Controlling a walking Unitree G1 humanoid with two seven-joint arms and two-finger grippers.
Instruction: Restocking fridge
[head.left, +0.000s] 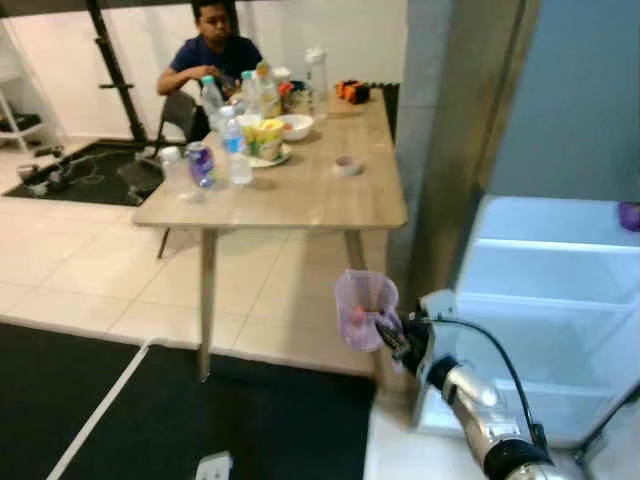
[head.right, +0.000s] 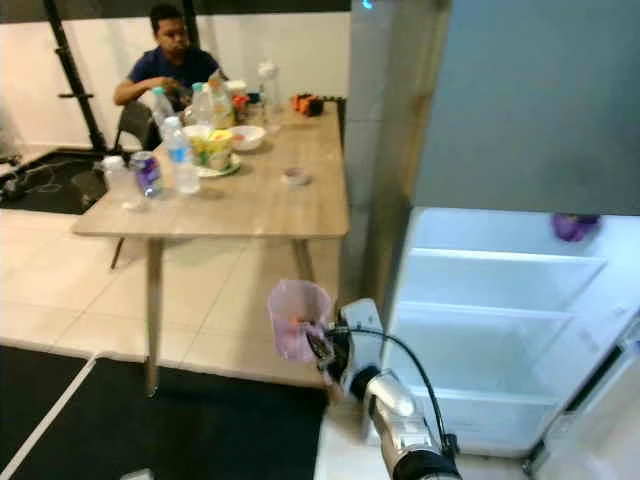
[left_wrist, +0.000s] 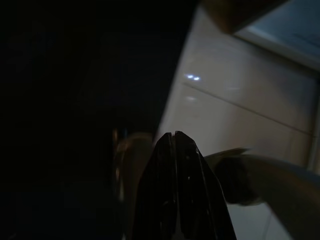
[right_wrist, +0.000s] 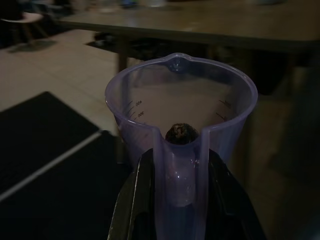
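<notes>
Beside the open white fridge (head.right: 500, 300), the right gripper (head.left: 392, 335) holds a translucent lilac plastic measuring jug (head.left: 364, 308) upright by its handle, fingers clamped on either side of it. From the right wrist view the jug (right_wrist: 181, 125) has a pouring spout and printed measure marks, and a small dark round item (right_wrist: 180, 133) sits inside, too dim to identify. The jug hangs above the floor, between the light wooden dining table (head.left: 330, 195) and the fridge, not yet inside any compartment.

The fridge shelves look almost bare; a small purple object (head.right: 575, 226) sits at the far end of the upper shelf. So restocking seems barely under way, with the jug in transit and the placing step not yet done.

Plenty remains on the table: clear plastic water bottles (head.left: 236, 145), a purple drink can (head.left: 201, 164), a white bowl (head.left: 295, 126) and a yellow packet (head.left: 264, 138) on a plate. A person in a dark blue shirt (head.left: 215, 50) sits at its far end.

The left gripper (left_wrist: 176, 145) hangs idle in shadow over the floor, its fingers pressed together with nothing between them.
</notes>
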